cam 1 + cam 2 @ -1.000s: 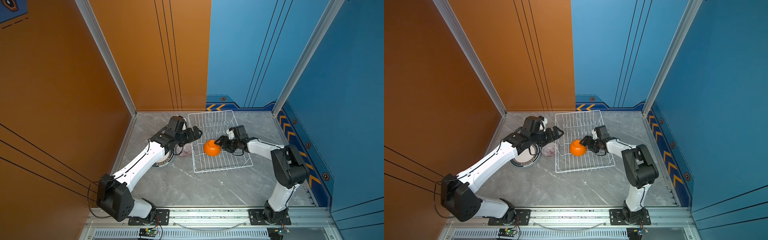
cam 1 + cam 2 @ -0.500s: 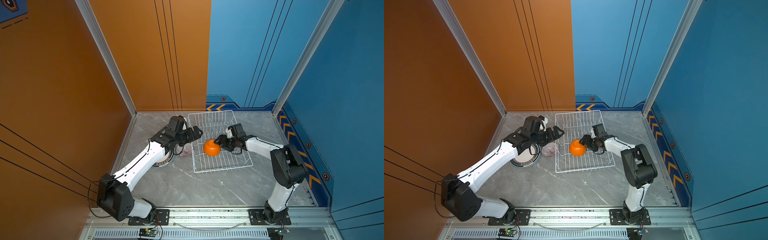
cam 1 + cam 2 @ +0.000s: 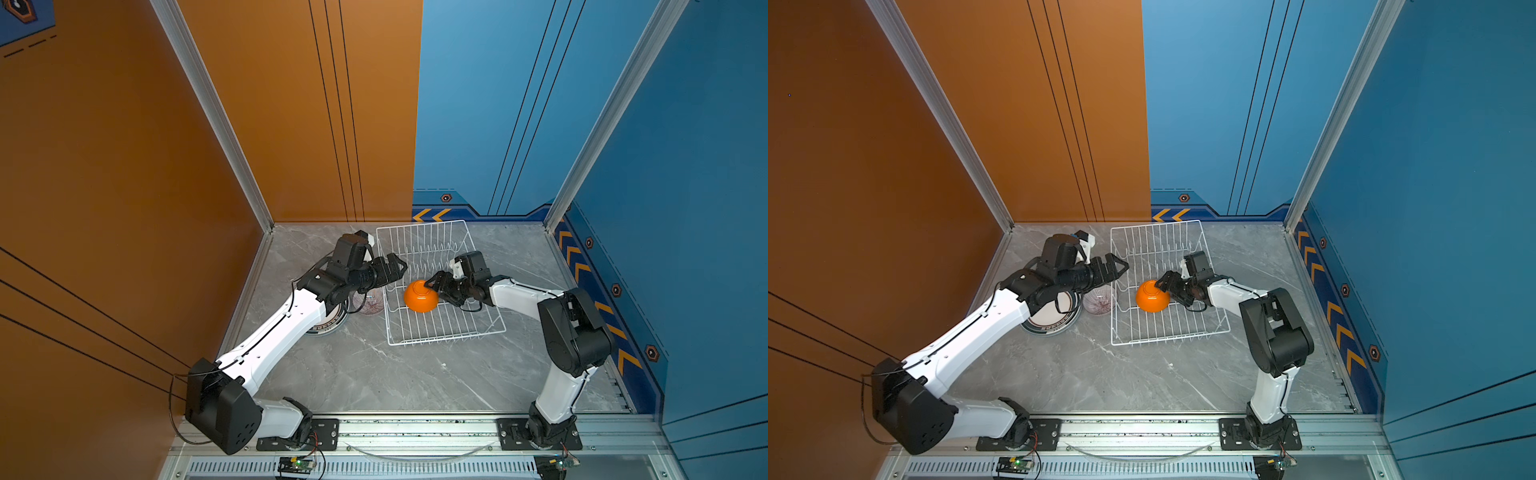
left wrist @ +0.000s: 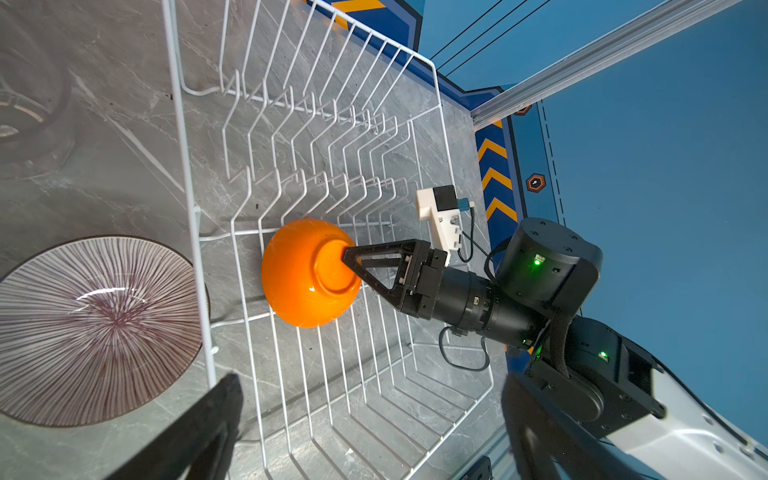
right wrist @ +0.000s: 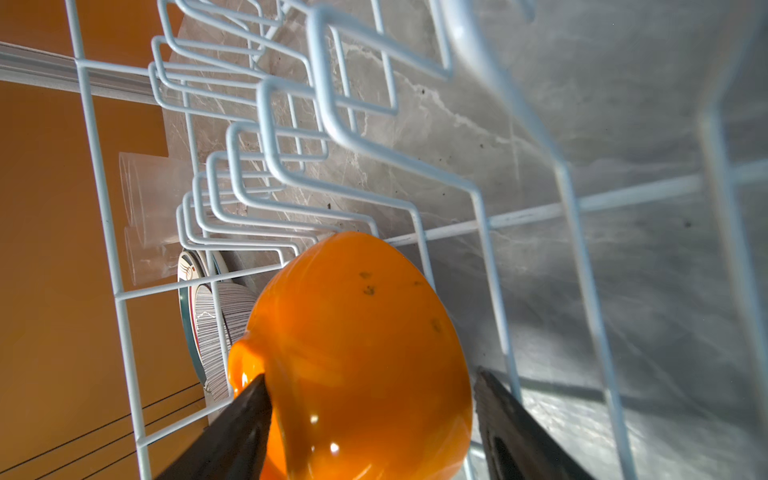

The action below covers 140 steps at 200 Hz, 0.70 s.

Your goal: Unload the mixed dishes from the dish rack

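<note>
The white dish rack [image 3: 446, 338] [image 3: 1171, 337] sits in the middle of the grey worktop [image 3: 374, 374], toward the back, in both top views. The orange bowl [image 3: 420, 296] [image 3: 1152, 296] lies upside down and tipped inside the rack, near its left side. It rests on the wires.

The right tool [image 3: 436, 289] [image 3: 1165, 289] reaches in from the right of the frame. Its fingers stand wide, with the bowl between them. In the right wrist view one finger [image 5: 249, 407] touches the ring on the bowl's bottom [image 5: 357, 353]. The other finger [image 5: 507, 419] sits just beside the bowl's side.

The left tool [image 3: 395, 266] [image 3: 1119, 266] hangs over the rack's left edge. It is wide and holds nothing.

Just left of the rack a striped bowl [image 3: 370, 302] [image 4: 95, 328] sits right way up on the worktop. Further left lies a dark-ringed plate [image 3: 1050, 322], partly under the left arm. Through the wires, the right wrist view shows clear glasses [image 5: 151, 208] outside the rack, by the orange wall.
</note>
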Motion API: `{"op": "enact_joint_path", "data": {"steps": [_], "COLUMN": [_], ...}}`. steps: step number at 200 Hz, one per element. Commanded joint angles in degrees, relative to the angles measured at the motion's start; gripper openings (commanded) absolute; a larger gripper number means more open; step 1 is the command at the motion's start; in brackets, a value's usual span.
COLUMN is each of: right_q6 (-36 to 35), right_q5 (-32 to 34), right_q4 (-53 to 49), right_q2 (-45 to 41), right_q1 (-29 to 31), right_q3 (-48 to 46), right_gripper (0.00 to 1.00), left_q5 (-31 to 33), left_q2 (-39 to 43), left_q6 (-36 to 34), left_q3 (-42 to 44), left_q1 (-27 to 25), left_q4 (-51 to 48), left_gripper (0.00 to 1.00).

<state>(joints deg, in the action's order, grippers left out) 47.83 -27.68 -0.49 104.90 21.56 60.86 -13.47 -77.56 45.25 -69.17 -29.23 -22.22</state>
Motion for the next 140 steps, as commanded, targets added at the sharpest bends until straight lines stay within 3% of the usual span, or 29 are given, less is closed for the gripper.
{"op": "enact_joint_path", "data": {"steps": [1, 57, 113, 140], "right_q6": [2.46, 4.37, 5.77, 6.04], "right_q5": [7.25, 10.88, 7.97, 8.17], "right_q4": [-6.85, -6.98, -4.25, -4.10], "right_q2": [5.15, 5.63, 9.42, 9.85], "right_q1": [0.24, -0.02, 0.32, -0.07], "right_q3": [-3.28, -3.51, -3.56, -3.71], "right_gripper": [0.76, 0.77, 0.82, 0.77], "left_q5": [1.44, 2.30, 2.32, 2.60], "left_q2": [1.93, 2.48, 3.26, 4.27], "left_q6": [-0.17, -0.43, -0.01, -0.01], "left_q3": [1.07, 0.45, 1.51, 2.03], "left_q1": [-0.24, -0.28, -0.23, -0.05], "left_q4": [-0.62, -1.73, -2.00, -1.95], "left_gripper": [0.98, 0.98, 0.98, 0.98]}}
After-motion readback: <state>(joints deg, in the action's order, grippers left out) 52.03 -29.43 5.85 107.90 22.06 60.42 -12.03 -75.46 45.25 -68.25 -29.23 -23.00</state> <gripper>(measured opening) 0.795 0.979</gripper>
